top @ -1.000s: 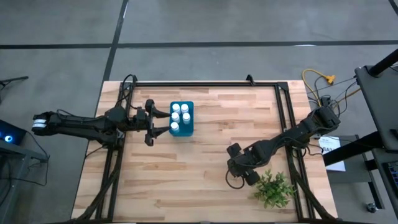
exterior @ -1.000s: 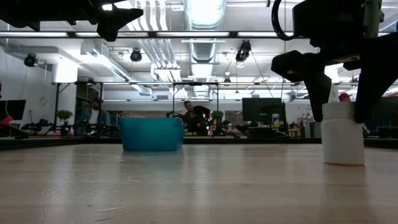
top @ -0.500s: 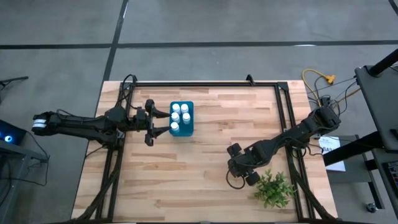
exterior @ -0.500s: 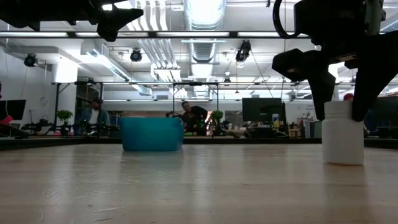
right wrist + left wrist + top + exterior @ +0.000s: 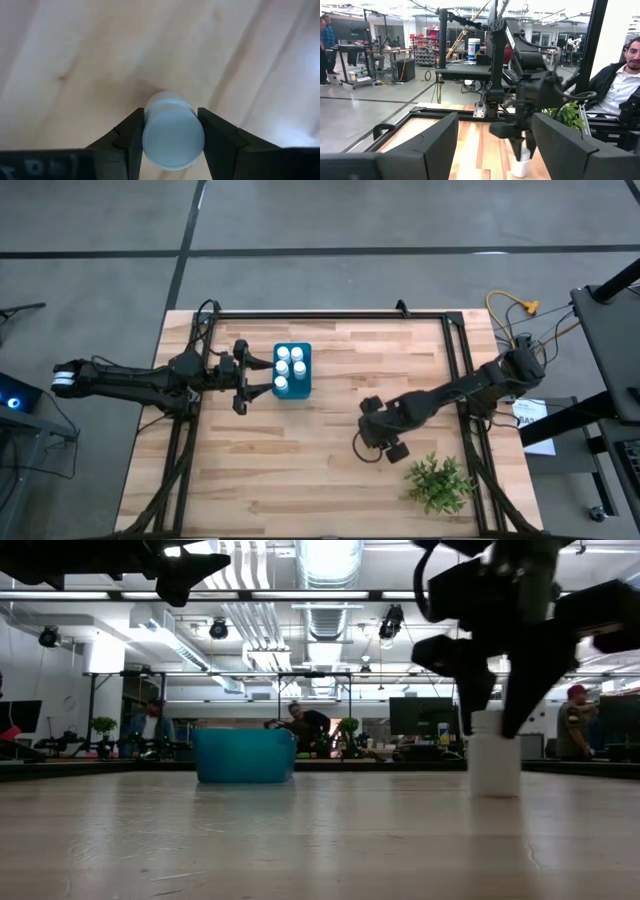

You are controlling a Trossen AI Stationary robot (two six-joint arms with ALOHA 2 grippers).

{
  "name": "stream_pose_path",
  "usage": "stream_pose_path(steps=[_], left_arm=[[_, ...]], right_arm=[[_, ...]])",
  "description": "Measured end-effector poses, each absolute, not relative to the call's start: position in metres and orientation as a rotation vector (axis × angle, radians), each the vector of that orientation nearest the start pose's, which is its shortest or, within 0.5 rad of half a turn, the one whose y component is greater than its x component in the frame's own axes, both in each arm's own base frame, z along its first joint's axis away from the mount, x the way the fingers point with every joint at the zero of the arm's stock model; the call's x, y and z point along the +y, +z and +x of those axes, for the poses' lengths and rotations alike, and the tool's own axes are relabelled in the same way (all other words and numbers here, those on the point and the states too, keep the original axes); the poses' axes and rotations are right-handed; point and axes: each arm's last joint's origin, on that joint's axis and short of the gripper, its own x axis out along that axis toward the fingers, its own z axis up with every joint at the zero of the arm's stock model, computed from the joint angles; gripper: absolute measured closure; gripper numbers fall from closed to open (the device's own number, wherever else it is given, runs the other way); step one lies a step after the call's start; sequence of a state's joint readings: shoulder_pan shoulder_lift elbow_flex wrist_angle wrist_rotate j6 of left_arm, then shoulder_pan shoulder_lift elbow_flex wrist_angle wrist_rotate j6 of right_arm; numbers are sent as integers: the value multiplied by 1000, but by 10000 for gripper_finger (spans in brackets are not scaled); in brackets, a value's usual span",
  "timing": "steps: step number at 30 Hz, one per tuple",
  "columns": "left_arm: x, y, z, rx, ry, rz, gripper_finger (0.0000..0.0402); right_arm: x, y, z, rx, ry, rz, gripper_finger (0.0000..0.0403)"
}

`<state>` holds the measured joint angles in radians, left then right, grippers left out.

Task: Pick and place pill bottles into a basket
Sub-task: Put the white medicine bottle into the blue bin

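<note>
My right gripper (image 5: 378, 432) is shut on a white pill bottle (image 5: 495, 765) right of the table's middle, left of the green plant (image 5: 437, 483). The bottle's round white cap (image 5: 172, 135) shows between the two fingers in the right wrist view. The blue basket (image 5: 292, 392) stands at the far left of the table, with several white-capped bottles (image 5: 290, 360) upright in it. My left gripper (image 5: 262, 377) hangs open and empty just left of the basket, pointing at it. My right gripper pinches the bottle's upper part by two opposite sides (image 5: 148, 131) between its two fingers. The fingers (image 5: 468, 690) come from above, pointing down. The bottle stands upright below them; whether its base (image 5: 495, 792) is clear of the table, I cannot tell.
A black frame (image 5: 330, 315) runs along the table's far edge and down both sides. Bare wood (image 5: 320, 470) lies between the basket and my right gripper. People sit and stand in the room beyond the table (image 5: 310, 725).
My right gripper has gone toward the table's left and far edges with the pill bottle, away from the plant. The bottle stays upright between the fingers.
</note>
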<state>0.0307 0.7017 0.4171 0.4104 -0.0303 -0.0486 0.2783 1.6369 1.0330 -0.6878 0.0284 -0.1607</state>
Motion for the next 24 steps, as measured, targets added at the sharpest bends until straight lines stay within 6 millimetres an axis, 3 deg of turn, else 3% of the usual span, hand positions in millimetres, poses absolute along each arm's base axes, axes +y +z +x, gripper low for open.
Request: stream_pose_path(steps=[15, 24], left_arm=[[6, 275, 166, -127, 58, -47, 163], [6, 275, 166, -127, 58, -47, 163]], right_arm=[[36, 197, 318, 1087, 213, -297, 255], [24, 236, 343, 896, 166, -294, 255]])
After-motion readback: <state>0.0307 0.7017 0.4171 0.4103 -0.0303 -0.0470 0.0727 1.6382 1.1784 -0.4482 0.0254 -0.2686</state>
